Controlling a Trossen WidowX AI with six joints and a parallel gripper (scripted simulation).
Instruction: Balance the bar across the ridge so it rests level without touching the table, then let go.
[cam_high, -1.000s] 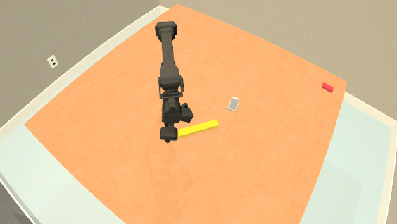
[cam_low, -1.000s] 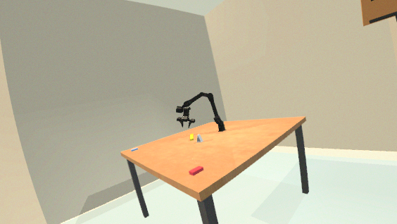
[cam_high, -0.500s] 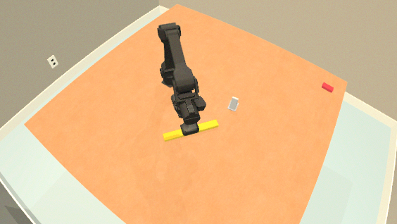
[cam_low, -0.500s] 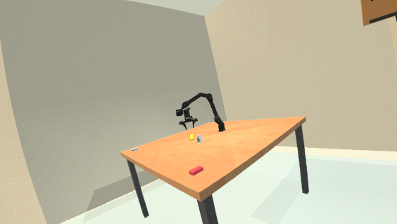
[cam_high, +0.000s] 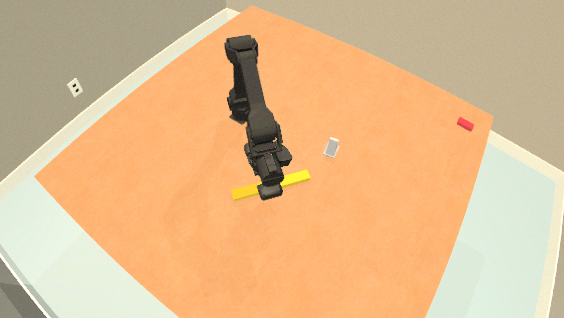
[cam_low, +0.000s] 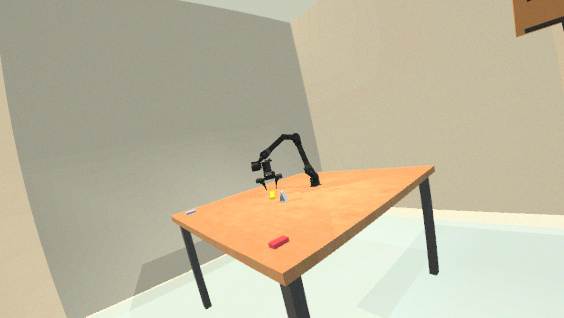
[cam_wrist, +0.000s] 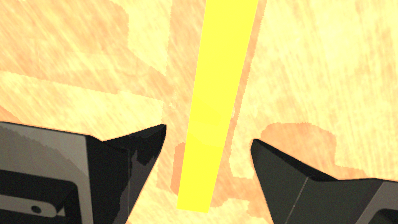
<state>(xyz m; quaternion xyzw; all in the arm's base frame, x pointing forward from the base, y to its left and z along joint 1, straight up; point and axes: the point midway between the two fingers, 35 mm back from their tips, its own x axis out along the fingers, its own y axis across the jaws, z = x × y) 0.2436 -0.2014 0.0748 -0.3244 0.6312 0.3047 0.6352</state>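
The yellow bar (cam_high: 270, 185) lies flat on the orange table (cam_high: 380, 210), near the middle of the worktop and a little toward its front edge. Its long side runs at an angle to that edge. The gripper (cam_wrist: 207, 142) hangs directly above the bar's middle, pointing down, and in the top view it covers the middle part of the bar. Its two dark fingers stand well apart, one on each side of the bar, and in the wrist view there is a gap between each fingertip and the bar. The gripper is holding nothing.

The small grey ridge (cam_high: 331, 147) stands near the bar's right end, toward the back, and does not touch it.

A red block (cam_high: 465, 123) lies far away, close to the right corner of the worktop. In the exterior view a small blue piece (cam_low: 190, 212) lies at another corner.
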